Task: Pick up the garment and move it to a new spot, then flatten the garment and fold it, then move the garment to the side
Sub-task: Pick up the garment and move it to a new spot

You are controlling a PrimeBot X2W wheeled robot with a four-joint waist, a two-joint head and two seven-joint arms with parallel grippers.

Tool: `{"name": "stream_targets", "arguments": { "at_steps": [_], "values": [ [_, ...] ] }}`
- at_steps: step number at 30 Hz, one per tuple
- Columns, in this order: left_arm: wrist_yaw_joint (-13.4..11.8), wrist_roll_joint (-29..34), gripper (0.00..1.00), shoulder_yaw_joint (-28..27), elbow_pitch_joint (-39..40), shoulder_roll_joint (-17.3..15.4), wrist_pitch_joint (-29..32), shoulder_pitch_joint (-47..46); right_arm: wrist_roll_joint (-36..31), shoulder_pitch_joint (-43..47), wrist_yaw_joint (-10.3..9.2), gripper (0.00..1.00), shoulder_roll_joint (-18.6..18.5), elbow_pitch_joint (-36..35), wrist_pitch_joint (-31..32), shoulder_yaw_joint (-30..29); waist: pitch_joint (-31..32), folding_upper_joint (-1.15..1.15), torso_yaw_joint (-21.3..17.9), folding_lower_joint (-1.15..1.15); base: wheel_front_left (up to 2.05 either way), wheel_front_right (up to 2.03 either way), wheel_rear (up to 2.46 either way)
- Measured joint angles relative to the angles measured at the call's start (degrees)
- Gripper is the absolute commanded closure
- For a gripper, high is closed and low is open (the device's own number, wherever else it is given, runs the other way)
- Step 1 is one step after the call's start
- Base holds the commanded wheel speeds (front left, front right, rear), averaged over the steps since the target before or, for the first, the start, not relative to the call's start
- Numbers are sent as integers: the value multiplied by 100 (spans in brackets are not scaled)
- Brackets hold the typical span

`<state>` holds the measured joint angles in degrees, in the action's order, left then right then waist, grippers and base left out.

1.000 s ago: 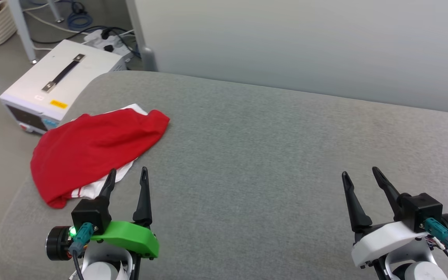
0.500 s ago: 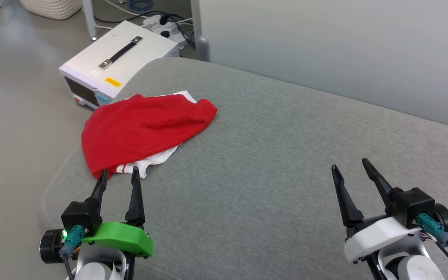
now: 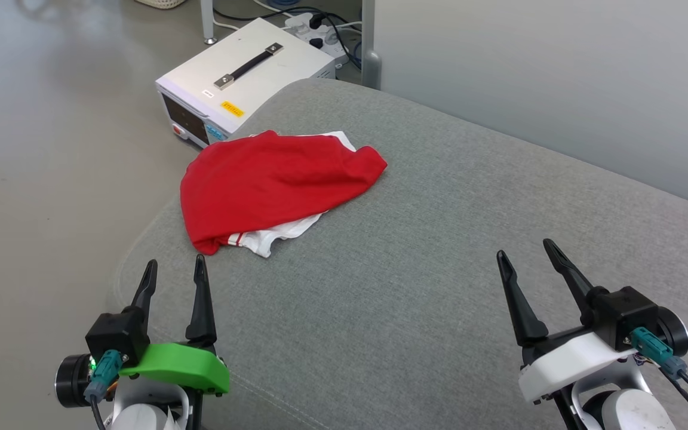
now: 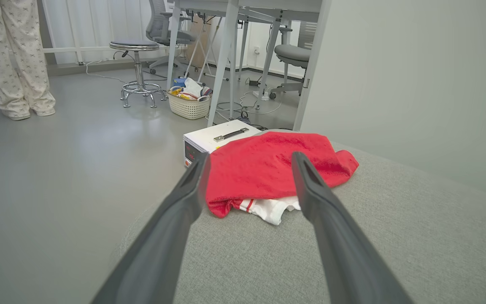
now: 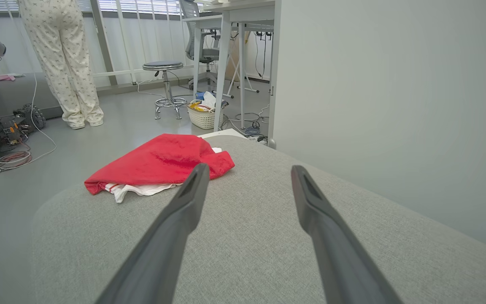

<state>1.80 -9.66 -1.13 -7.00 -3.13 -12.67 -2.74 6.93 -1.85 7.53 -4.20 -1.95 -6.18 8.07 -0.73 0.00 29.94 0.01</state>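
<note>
You're at the pick-up step: the garment (image 3: 272, 179) lies bunched at the grey cushion's (image 3: 439, 269) left end, while the left gripper (image 3: 175, 261) and right gripper (image 3: 524, 248) hover empty with jaws spread, so reach the left one forward and pinch the cloth.

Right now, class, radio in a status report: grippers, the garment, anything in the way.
Left gripper open, empty. Right gripper open, empty. Garment bunched near grey cushion's left end, untouched. Nothing between left gripper and garment.
</note>
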Motion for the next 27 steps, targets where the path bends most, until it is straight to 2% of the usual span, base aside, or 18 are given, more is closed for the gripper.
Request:
{"name": "stream_targets", "arguments": {
  "at_steps": [15,22,27],
  "values": [
    [25,-134,0,-14,-124,0,-190,-203,142,-190,0,0,-78,-55,-73,114,-238,0,152,-1,0,0,0],
    [48,-269,0,-58,-216,1,-199,-605,145,-397,0,0,-233,-257,-32,119,-554,0,-43,-1,0,0,0],
    [73,-293,0,-142,-381,-4,-199,-1213,158,-653,0,0,-486,-501,91,57,-911,0,-285,-1,0,0,0]
  ]
}}
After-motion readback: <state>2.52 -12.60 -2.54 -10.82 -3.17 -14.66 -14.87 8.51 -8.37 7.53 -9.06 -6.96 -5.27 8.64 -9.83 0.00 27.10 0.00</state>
